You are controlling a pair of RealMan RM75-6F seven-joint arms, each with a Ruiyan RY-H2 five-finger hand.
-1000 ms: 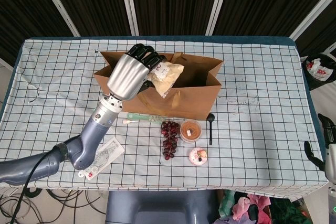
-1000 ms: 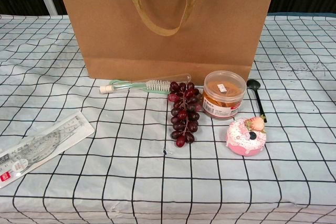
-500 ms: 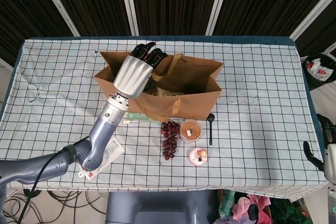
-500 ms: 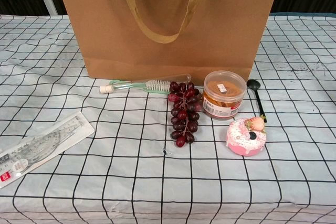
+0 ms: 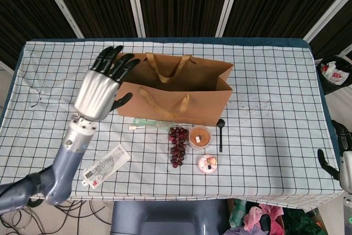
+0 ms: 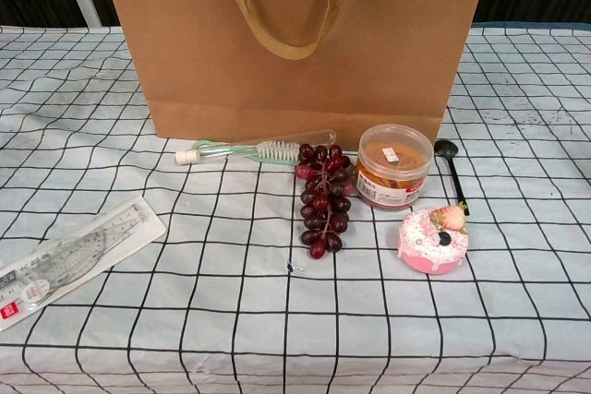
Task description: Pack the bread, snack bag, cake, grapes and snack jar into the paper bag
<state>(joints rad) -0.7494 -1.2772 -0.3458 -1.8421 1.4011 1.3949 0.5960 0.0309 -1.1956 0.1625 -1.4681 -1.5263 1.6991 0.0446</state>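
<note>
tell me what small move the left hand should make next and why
Probably bring the left hand back away from the bag. It hangs open and holds nothing beside the paper bag, while the grapes, snack jar and cake lie on the table in front of the bag. The grapes are the nearest of those to it.

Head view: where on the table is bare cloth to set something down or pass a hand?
Bare cloth runs right of the paper bag and spoon, to the table's right edge. Another patch lies behind the bag. The front-left is open apart from the ruler packet. Crowded: the toothbrush, grapes, snack jar and cake, close before the bag.
</note>
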